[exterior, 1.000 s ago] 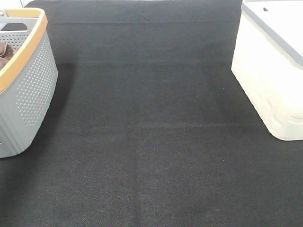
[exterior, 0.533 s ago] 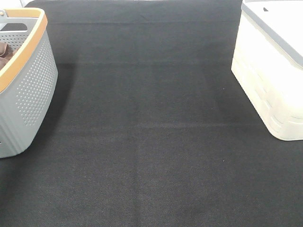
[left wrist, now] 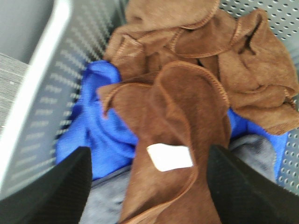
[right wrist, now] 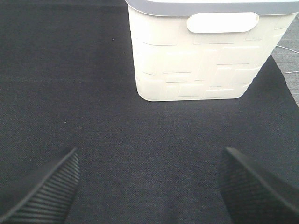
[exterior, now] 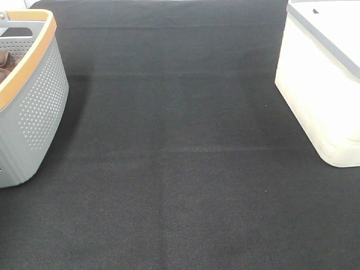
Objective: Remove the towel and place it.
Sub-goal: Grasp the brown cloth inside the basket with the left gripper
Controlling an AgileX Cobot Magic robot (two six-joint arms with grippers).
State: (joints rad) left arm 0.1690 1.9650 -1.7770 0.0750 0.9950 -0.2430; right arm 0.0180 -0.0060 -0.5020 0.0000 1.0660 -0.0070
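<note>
The reddish-brown towel point(left wrist: 187, 93) lies crumpled in the grey basket point(left wrist: 70, 70) on top of a blue cloth point(left wrist: 93, 135) and a grey cloth. Its white tag point(left wrist: 169, 157) faces up. My left gripper point(left wrist: 148, 156) is open inside the basket, and a raised fold of the towel with the tag lies below its fingers. In the high view only a brown edge of the towel point(exterior: 4, 61) shows inside the basket point(exterior: 34, 107) at the far left. My right gripper point(right wrist: 149, 156) is open and empty above the black mat. Neither gripper shows in the high view.
A cream-white bin point(exterior: 320, 84) with a grey rim stands at the right of the table; it also shows in the right wrist view point(right wrist: 201, 56). A black mat point(exterior: 180, 157) covers the table between basket and bin.
The brown cloth at the basket's left edge has shifted very slightly. Nothing else has visibly moved.
</note>
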